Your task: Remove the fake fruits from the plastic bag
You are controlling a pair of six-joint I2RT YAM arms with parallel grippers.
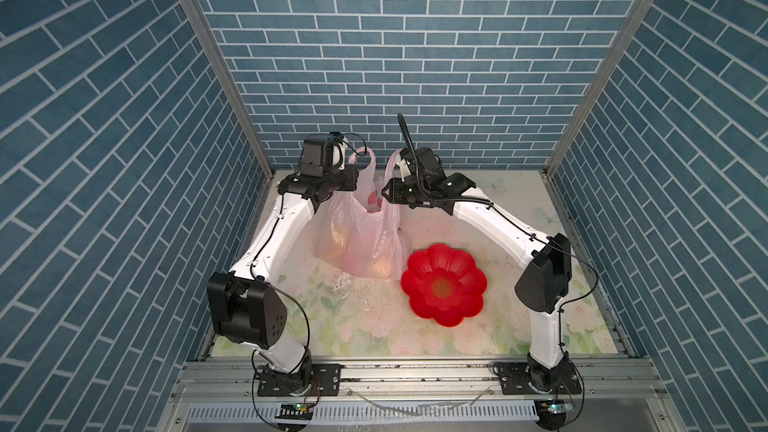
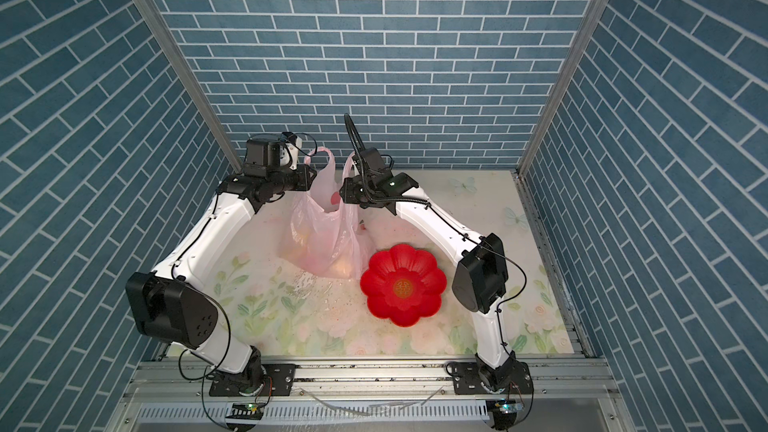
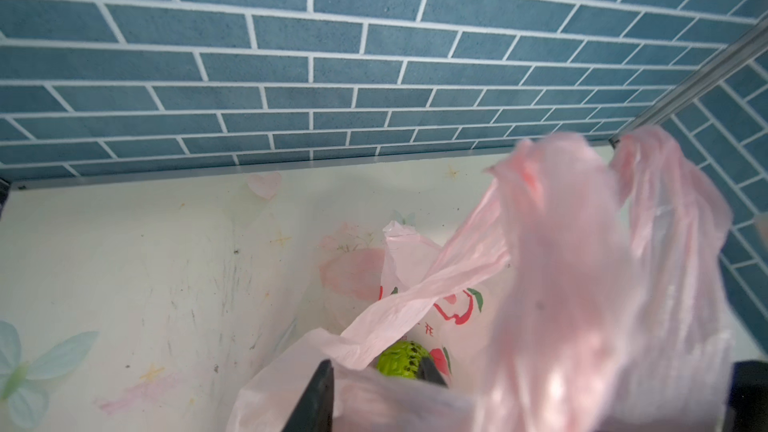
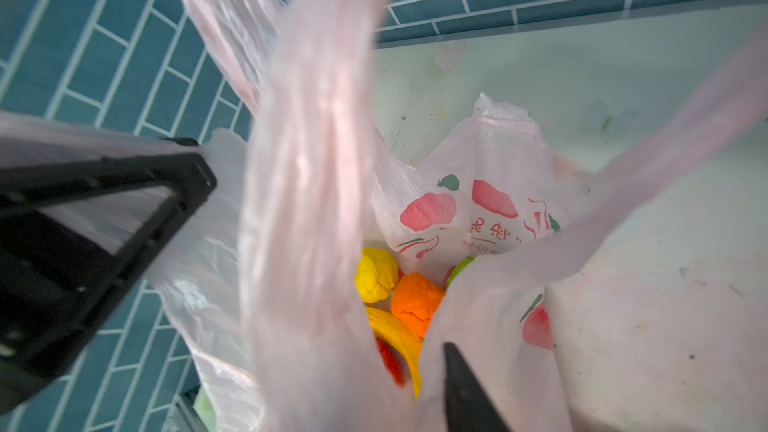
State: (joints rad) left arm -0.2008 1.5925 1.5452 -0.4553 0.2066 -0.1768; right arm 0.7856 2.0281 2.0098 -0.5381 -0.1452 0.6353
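**1. Markings.** The plastic bag (image 1: 361, 234) carries red fruit prints with green leaves and red Chinese characters. The characters show reversed through the film and cannot be read reliably. The small line under them is also illegible. The red dish (image 2: 376, 284), just beside the bag's base on the right arm's side, bears a gold character emblem at its centre.

**2. Grip.**
- Left gripper (image 3: 376, 384): at the bag's left handle (image 1: 362, 160), above the bag mouth. Its fingers (image 3: 320, 392) stand partly closed with pink film between them, not yet clamped.
- Right gripper (image 1: 400, 168): at the bag's right handle (image 1: 394, 162). One finger (image 4: 465, 388) shows in the wrist view; film hides the other. The handle runs taut up to the gripper, but it is not yet gripped.

**3. Contents.** The fake fruits (image 4: 409, 305) lie in the bag's bottom, below both grippers and clear of the fingers. They include a yellow round fruit (image 4: 376, 276), an orange fruit (image 4: 415, 297), a banana (image 4: 399, 342), a red fruit (image 4: 390, 361) and a green fruit (image 3: 401, 361).

**4. Surroundings.** The bag's base rests on a scuffed table (image 1: 519, 326) with a pale floral print. Blue brick-pattern walls (image 1: 374, 56) enclose the bag on three sides.
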